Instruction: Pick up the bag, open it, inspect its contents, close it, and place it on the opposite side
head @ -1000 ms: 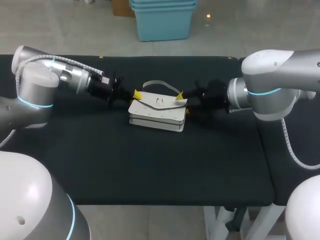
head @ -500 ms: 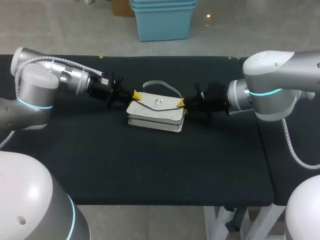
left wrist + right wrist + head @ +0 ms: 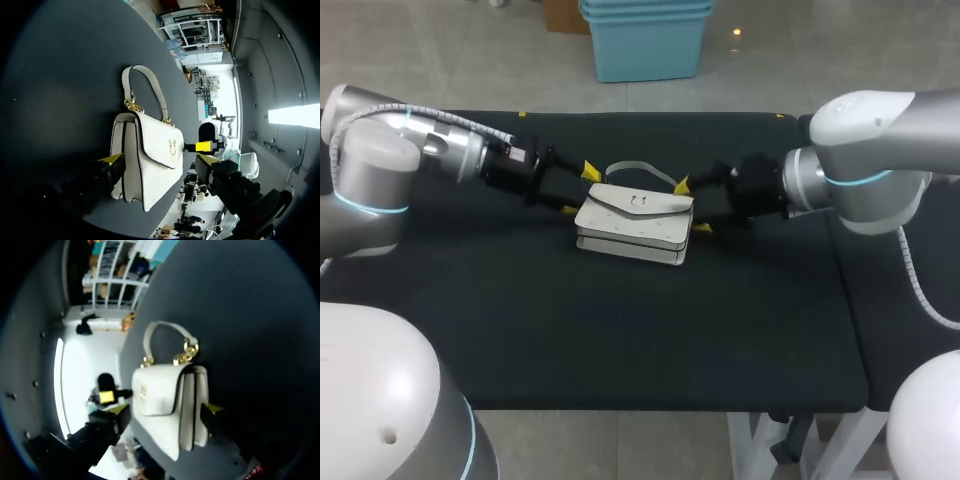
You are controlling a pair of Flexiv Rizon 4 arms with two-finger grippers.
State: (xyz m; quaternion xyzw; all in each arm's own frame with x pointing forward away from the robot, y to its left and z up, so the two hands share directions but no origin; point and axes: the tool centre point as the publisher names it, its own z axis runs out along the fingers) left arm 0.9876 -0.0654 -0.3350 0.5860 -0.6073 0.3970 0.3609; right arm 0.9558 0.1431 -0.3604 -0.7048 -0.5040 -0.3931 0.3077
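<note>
**A:** Where is the bag?

**B:** The white leather handbag (image 3: 635, 225) lies on its back near the middle of the black table (image 3: 620, 330). Its flap (image 3: 613, 206) faces up and is shut over the gold clasp (image 3: 640, 203). The curved carrying handle (image 3: 645, 170) rests flat toward the far edge.

**A:** And the arms?

**B:** There is one at each end. The left gripper (image 3: 578, 189) has its yellow-tipped fingers spread wide, with the bag's left end between them. The right gripper (image 3: 692, 207) mirrors it at the right end. Neither has hold of anything. In each wrist view one tip sits against or just beside the bag's back, while the other stands clear of the flap side.

**A:** Why flank it like that?

**B:** I'd judge it's so the two can brace the bag from both ends. A push from one side alone could send it sliding across the cloth.

**A:** How far along is the task?

**B:** I can't tell exactly. The flap is closed and the bag sits mid-table, so the placing on the opposite side isn't done yet.
</note>
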